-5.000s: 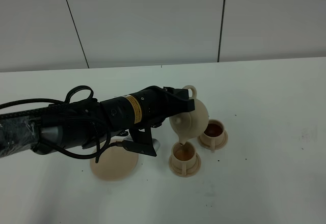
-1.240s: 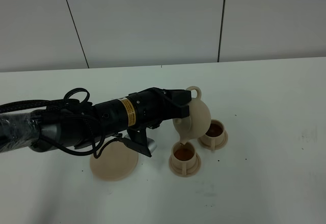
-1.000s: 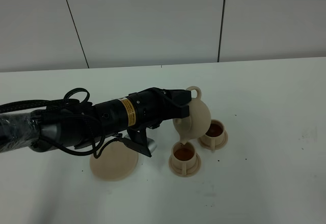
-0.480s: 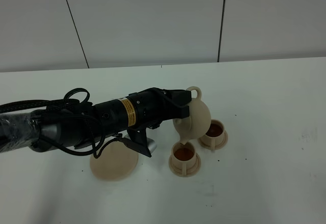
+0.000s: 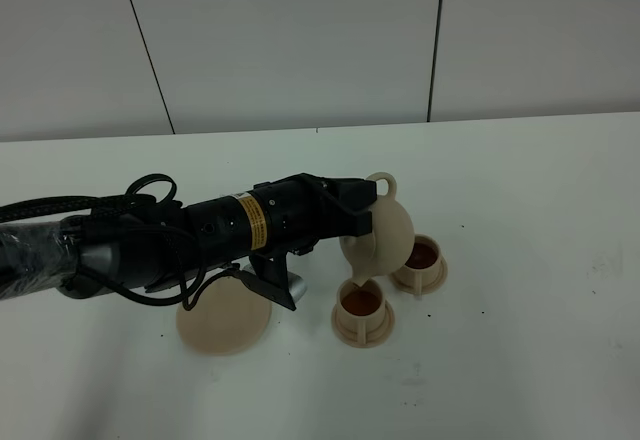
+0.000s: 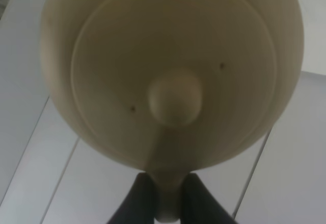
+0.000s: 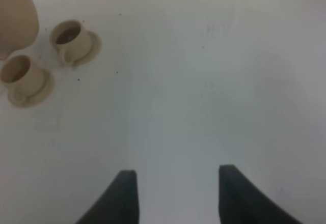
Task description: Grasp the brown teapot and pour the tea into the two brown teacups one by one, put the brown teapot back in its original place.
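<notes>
The left gripper (image 5: 365,200) is clenching the loop handle of the brown teapot (image 5: 388,235) – the wrist view shows its dark fingers (image 6: 140,203) pinching the handle from both sides. The pot is hanging tipped in the air, spout down just over the near teacup (image 5: 362,305). Over the last second nothing is moving; compared with five seconds back, the pot is sitting only slightly further right. Both the near teacup and the far teacup (image 5: 421,257) are showing reddish-brown tea, so the second pour is likely ending, though no stream can be made out. The round saucer disc (image 5: 222,322) is lying bare under the arm, awaiting the pot. The right gripper (image 7: 175,193) is hovering spread and empty over the table (image 5: 520,340).
</notes>
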